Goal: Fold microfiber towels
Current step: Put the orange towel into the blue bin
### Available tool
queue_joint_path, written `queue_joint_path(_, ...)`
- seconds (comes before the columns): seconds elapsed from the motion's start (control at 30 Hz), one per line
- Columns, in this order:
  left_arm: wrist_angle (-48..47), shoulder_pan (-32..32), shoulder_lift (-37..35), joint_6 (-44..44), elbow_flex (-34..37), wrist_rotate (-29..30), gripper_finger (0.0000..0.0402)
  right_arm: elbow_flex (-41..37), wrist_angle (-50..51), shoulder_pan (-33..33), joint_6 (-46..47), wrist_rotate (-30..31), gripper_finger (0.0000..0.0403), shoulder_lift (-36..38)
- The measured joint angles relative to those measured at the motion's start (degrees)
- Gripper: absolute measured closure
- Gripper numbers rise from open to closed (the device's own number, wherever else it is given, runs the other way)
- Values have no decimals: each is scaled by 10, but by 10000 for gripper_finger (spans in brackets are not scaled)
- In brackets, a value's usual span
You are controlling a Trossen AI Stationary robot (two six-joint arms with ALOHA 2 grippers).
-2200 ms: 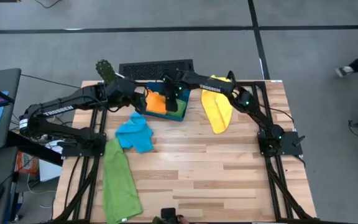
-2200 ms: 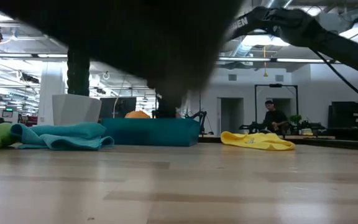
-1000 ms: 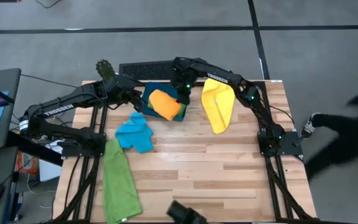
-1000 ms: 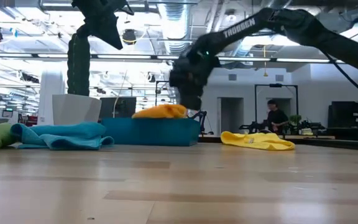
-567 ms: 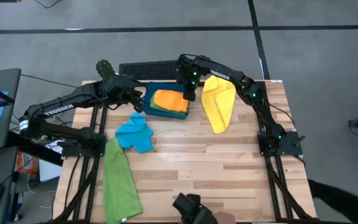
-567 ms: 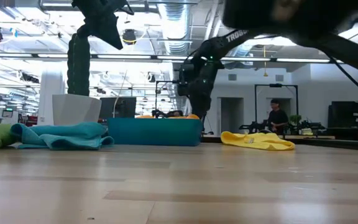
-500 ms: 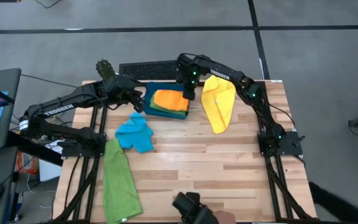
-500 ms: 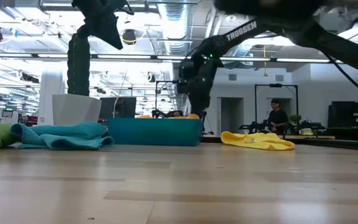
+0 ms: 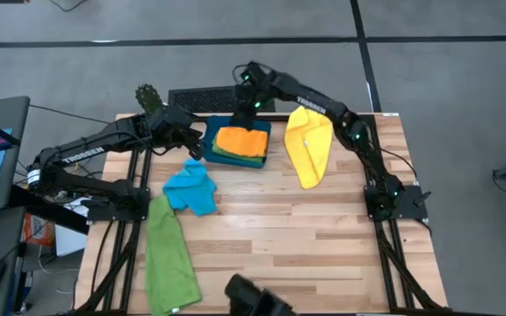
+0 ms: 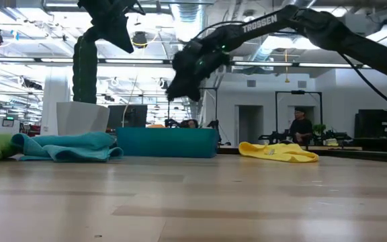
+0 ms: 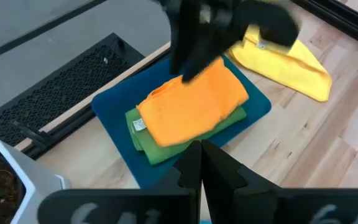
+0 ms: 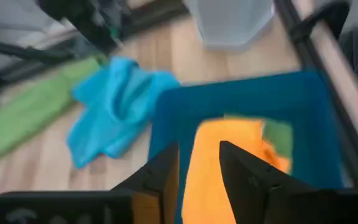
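Overhead, the right jaws [image 9: 245, 96] hang over the far rim of the dark teal tray [image 9: 207, 132], holding nothing; the folded orange towel [image 9: 242, 141] lies just nearer than them, on a folded green towel [image 9: 227, 156] whose edge peeks out. The left jaws [image 9: 191, 145] sit at the tray's near-left corner, with the crumpled sky-blue towel [image 9: 191, 187] just nearer than them on the desk [image 9: 323, 237]. A long green towel [image 9: 169, 259] lies flat on the desk's near-left part, and the yellow towel [image 9: 307, 145] lies out beside the right arm. The desk's middle and near-right stretch give open room. A blurred dark shape [image 9: 251, 300] at the near edge is hard to make out.

At desk level, the right jaws [image 10: 178, 86] hover blurred, well above the tray [image 10: 165, 142], whose wall hides nearly all of the towels inside.

Past the left wrist, the left jaws [image 11: 201, 163] are clenched tight with nothing between them; beyond them the orange towel [image 11: 194, 102] covers the green one [image 11: 157, 149], and the right arm blurs across the tray's far side.

Past the right wrist, the right jaws [image 12: 197, 168] stand parted and released above the orange towel [image 12: 213, 168]; the sky-blue towel [image 12: 114, 109] lies beyond the tray's edge.
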State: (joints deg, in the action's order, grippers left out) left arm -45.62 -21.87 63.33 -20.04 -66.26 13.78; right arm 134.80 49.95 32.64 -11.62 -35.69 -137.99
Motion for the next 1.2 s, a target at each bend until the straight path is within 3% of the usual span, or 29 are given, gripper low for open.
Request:
queue_joint_path(0.13,-6,0,0,-4,0,0,401,-5,12,-27,-11,101,285,-20)
queue_joint_path(0.3,45,-14,15,20,33,-5,401,-5,80,-31,-37,109,307,2)
queue_joint_path(0.47,258,-77,66,36,121,-139,401,-3,169,0,-38,127,340,74)
queue_joint_path(0.67,412,-137,210,65,131,-159,401,-4,209,17,-33,149,392,113)
queue_joint_path(0.77,434,-143,291,68,118,-224,401,-22,198,17,-32,150,388,114)
queue_joint_path(0.87,435,-149,348,47,114,-265,402,-90,147,14,-32,149,381,114)
queue_joint_path(1.2,423,-160,371,24,113,-216,401,-313,-39,11,15,174,387,111)
